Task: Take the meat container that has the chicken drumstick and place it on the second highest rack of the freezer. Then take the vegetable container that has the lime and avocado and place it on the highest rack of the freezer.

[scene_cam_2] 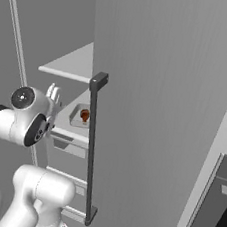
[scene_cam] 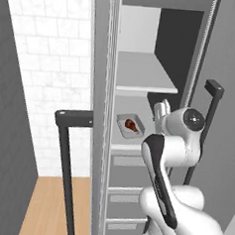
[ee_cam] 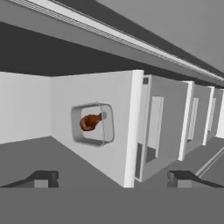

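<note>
On the freezer's (scene_cam: 141,91) flat pale second rack (scene_cam: 133,140) sits a clear tray (scene_cam: 130,126) with a glossy reddish-brown drumstick (scene_cam: 131,124), the claw (ee_cam: 113,179) spread empty before it.

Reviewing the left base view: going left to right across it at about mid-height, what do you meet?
White tiled wall → dark bar handle of the near open door → door edge → meat container with the chicken drumstick on the second highest rack → gripper, open → second dark bar handle.
</note>
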Controlling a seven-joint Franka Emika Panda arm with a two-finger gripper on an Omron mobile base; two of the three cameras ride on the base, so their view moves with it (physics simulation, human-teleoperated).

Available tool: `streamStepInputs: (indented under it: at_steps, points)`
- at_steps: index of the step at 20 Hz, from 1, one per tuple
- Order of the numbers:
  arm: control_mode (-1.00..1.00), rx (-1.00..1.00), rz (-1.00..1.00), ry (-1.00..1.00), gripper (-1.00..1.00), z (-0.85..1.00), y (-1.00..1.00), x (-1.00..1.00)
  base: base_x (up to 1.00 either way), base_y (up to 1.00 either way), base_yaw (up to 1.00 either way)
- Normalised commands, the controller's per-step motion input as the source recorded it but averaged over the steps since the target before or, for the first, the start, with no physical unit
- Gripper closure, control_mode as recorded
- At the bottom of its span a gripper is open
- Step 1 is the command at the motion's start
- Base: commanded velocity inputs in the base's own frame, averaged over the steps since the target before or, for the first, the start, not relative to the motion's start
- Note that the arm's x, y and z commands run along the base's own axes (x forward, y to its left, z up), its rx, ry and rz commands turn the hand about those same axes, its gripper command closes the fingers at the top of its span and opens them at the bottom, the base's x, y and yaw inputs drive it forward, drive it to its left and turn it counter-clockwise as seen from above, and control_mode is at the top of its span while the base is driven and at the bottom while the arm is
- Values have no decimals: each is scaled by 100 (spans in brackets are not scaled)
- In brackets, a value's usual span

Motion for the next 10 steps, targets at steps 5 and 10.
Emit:
streamStepInputs:
  at_steps: [5, 10]
  points:
    - [-100, 0, 0, 0, -100, 33, 0, -62, 0, 0, 0]
    - [-100, 0, 0, 0, -100, 1, 0, -38, 0, 0, 0]
